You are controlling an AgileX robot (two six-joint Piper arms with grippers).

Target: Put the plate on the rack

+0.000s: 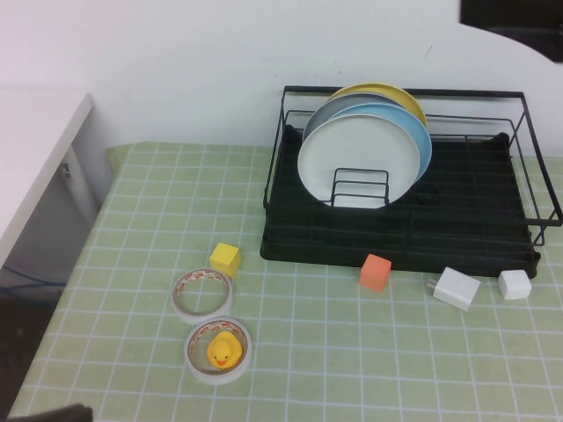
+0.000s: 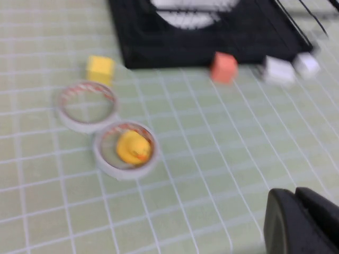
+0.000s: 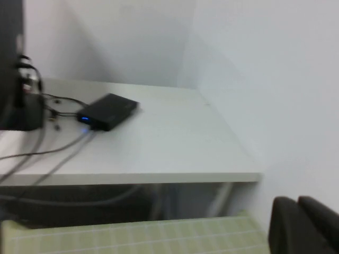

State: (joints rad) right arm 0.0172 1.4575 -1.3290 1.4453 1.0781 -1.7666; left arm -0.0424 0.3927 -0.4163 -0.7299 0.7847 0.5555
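The white plate stands upright in the black wire rack, at the front of a row with a light blue plate, a grey plate and a yellow plate behind it. The plate's lower edge and the rack also show in the left wrist view. My left gripper is shut and empty, raised well above the green cloth near the table's front. My right gripper is shut and empty, raised and facing a white side table, far from the rack. The right arm shows at the top right of the high view.
On the green checked cloth in front of the rack lie a yellow cube, an orange cube, an empty tape roll, a tape roll holding a yellow duck, a white adapter and a white cube.
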